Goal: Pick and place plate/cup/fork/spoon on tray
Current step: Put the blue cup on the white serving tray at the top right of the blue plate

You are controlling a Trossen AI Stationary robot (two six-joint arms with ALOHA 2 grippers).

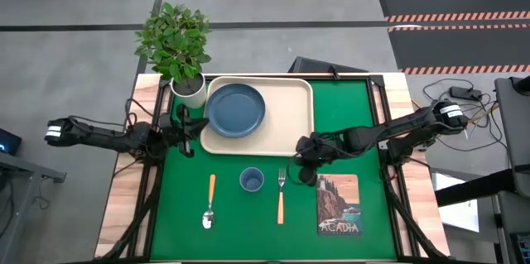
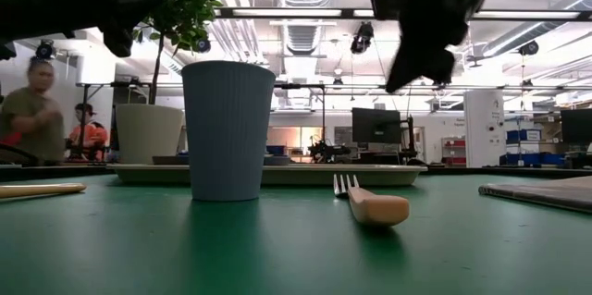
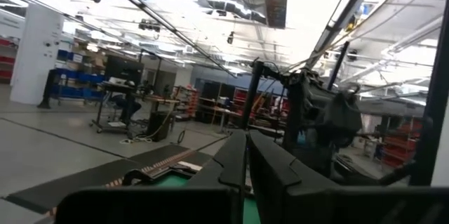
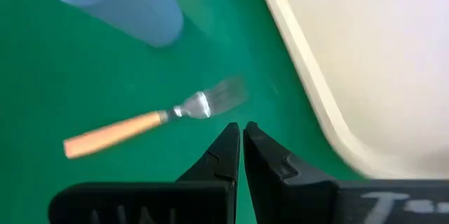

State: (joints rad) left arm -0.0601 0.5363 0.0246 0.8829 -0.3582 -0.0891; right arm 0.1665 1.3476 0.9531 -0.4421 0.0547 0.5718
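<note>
Overhead, the right pincer hangs closed and empty just above the fork, cup beyond it, tray alongside; left pincer closed, empty, beside the tray.

Fork: shiny metal tines, matt pale wood handle. Spoon same make. Cup: finely ribbed wall, matt. Tray smooth cream, plate smooth slate-blue. Green table cover matt, felt-like.
</note>
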